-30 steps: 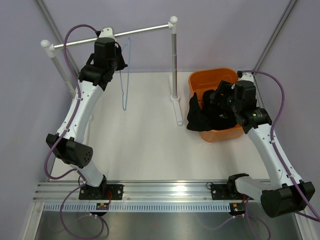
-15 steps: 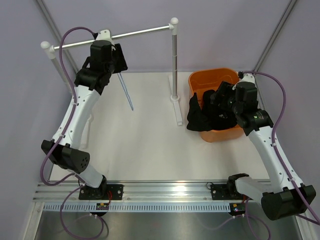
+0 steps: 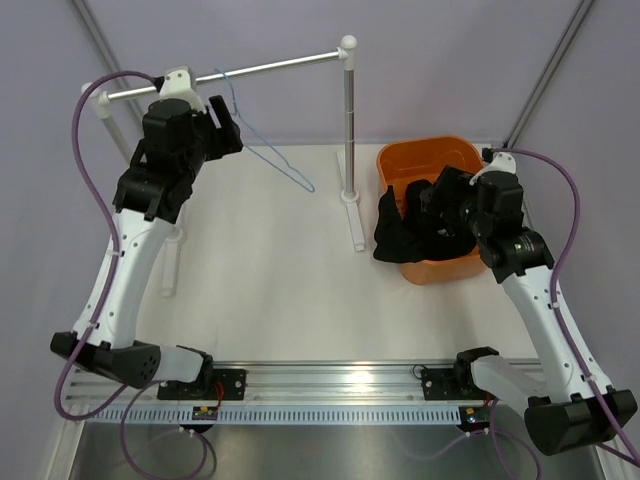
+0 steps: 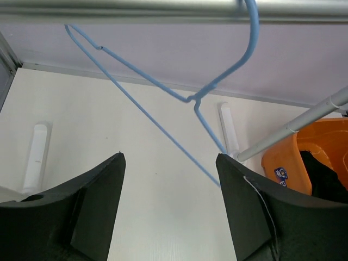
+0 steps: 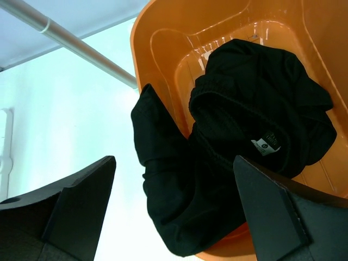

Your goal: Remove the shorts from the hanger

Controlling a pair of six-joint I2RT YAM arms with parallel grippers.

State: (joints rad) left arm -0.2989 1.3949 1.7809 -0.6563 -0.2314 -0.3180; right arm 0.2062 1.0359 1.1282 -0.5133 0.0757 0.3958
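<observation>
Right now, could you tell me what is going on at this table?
The shorts are already off the hanger. They lie bunched in the orange tub, with one part draped over its rim. The right gripper hovers open above them. The bare hanger hangs by its hook from the rail, and the left gripper is open near it, holding nothing.

Left tool (image 4: 169,157) opened, hanger (image 4: 193,99) released — swung out

Plain black shorts (image 5: 250,98), light-blue hanger (image 4: 191,99), orange tub (image 5: 174,43), silver rail (image 3: 290,61) with white end caps.
</observation>
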